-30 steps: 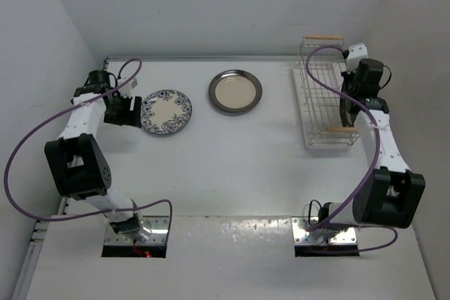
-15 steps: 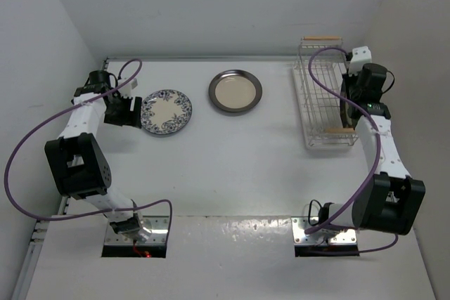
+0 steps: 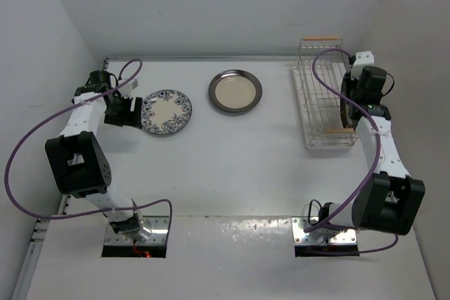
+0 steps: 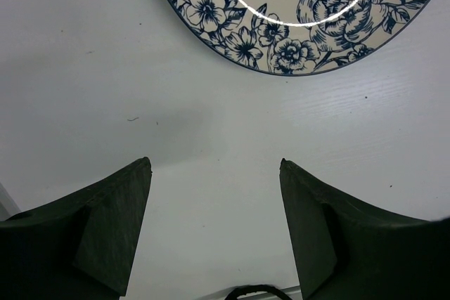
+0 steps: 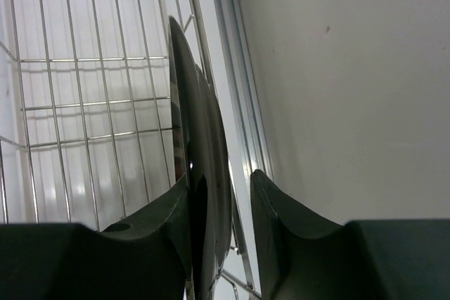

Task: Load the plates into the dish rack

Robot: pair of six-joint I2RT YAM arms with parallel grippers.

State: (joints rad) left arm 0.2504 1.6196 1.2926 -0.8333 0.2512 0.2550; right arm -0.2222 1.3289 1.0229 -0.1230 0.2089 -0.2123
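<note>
The blue floral plate (image 3: 166, 112) lies flat on the table; its rim also shows in the left wrist view (image 4: 295, 33). My left gripper (image 3: 133, 112) (image 4: 214, 163) is open and empty, low over the table just left of that plate. A cream plate with a grey-brown rim (image 3: 235, 91) lies flat at the back middle. A third plate (image 5: 200, 124) stands on edge at the right side of the white wire dish rack (image 3: 320, 96). My right gripper (image 3: 349, 107) (image 5: 220, 173) straddles its rim. The left finger touches it; a gap shows at the right finger.
The rack's wooden handles are at its far end (image 3: 322, 38) and near end (image 3: 339, 129). The right wall (image 5: 351, 68) stands close beside the rack and my right arm. The left wall is close behind my left arm.
My right wrist has shifted a little nearer beside the rack, with the plate on edge. The left arm and the two flat plates have not moved.
</note>
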